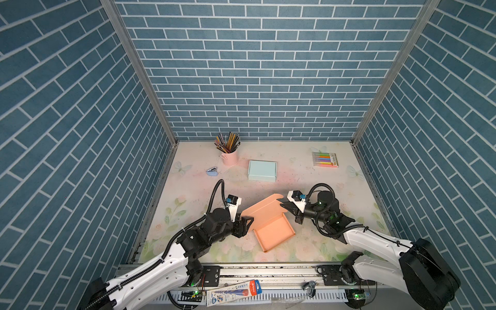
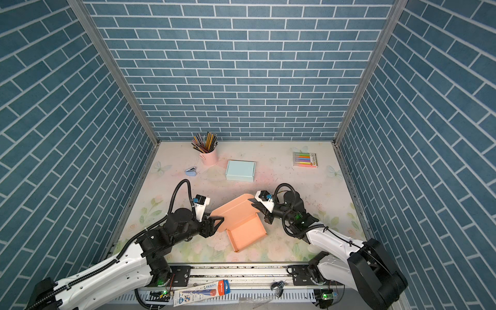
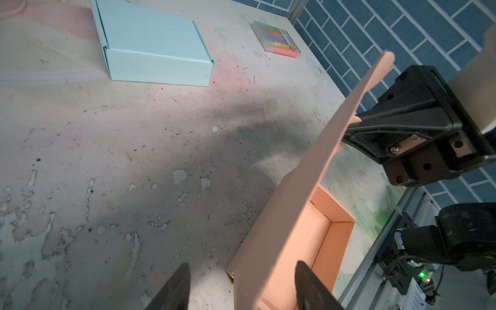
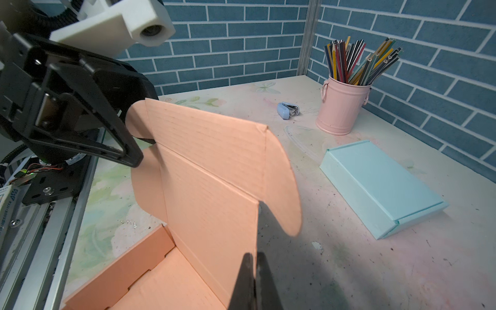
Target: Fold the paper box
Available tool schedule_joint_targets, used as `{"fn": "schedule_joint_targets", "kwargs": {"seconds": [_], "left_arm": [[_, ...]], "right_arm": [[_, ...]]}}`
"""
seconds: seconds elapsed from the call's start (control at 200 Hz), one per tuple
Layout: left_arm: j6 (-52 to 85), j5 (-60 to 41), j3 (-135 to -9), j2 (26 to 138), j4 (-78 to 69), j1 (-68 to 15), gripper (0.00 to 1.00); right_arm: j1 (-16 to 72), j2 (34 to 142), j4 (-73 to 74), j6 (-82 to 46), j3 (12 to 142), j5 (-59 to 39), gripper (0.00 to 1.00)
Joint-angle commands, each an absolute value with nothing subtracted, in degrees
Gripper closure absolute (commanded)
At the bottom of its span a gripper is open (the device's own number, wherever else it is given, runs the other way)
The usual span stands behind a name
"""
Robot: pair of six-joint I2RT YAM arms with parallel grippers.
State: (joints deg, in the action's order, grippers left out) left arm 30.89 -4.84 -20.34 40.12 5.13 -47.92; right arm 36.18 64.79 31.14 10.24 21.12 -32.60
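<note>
In both top views, the orange paper box (image 1: 273, 232) is seen near the front middle of the table (image 1: 335, 171). Its tray is flat and its lid (image 1: 261, 209) is raised at a slant between the two arms. The lid's left edge is straddled by the left gripper (image 1: 247, 220), and its far right corner is pinched by the right gripper (image 1: 281, 203). Further back, a closed light blue box (image 2: 240, 170), a pink bucket of pencils (image 2: 208, 158), a stapler (image 2: 191, 171) and a pack of markers (image 2: 304, 160) are seen, well apart from the arms.

From the left wrist, the left gripper's fingers (image 3: 177, 287) are shown spread, with the lid edge between them and a clear gap on one side. Nothing is gripped there. The right gripper (image 3: 354, 122) is seen clamped on the lid's far side edge.

From the right wrist, the right gripper's fingers (image 4: 245, 279) are pressed fully together on the lid's side edge, just below the rounded flap (image 4: 281, 188). The tray's inside is visible beneath.
</note>
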Motion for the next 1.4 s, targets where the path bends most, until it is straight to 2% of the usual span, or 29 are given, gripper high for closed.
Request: {"fn": "schedule_joint_targets", "kwargs": {"seconds": [0.0, 0.27, 0.35, 0.71, 0.99, 1.21, 1.395], "left_arm": [[31.79, -5.17, -18.77, 39.46, 3.72, -48.34, 0.44], [33.05, -4.7, -17.28, 38.94, 5.32, -49.46, 0.52], [33.12, -4.36, -17.56, 39.34, 5.12, -49.82, 0.65], [33.49, -3.32, -18.85, 40.17, 5.64, -51.47, 1.0], [31.51, 1.23, -24.26, 40.79, 10.16, -51.4, 1.0], [28.34, 7.94, -28.84, 45.47, 9.98, -51.41, 1.0], [26.02, 10.68, -30.37, 49.61, 5.66, -51.26, 1.0]], "right_arm": [[35.86, 63.85, 32.3, 9.32, 20.17, -31.05, 1.0], [35.77, 62.58, 32.51, 8.95, 19.69, -29.27, 1.0], [35.76, 62.4, 32.51, 8.7, 19.39, -28.92, 1.0], [35.67, 61.28, 31.95, 8.2, 19.12, -27.87, 1.0], [36.1, 59.17, 30.66, 5.74, 19.13, -25.73, 1.0], [43.95, 58.37, 33.68, 2.31, 17.64, -12.55, 0.98], [47.76, 62.31, 34.19, -1.32, 19.19, -5.49, 0.89]]}}
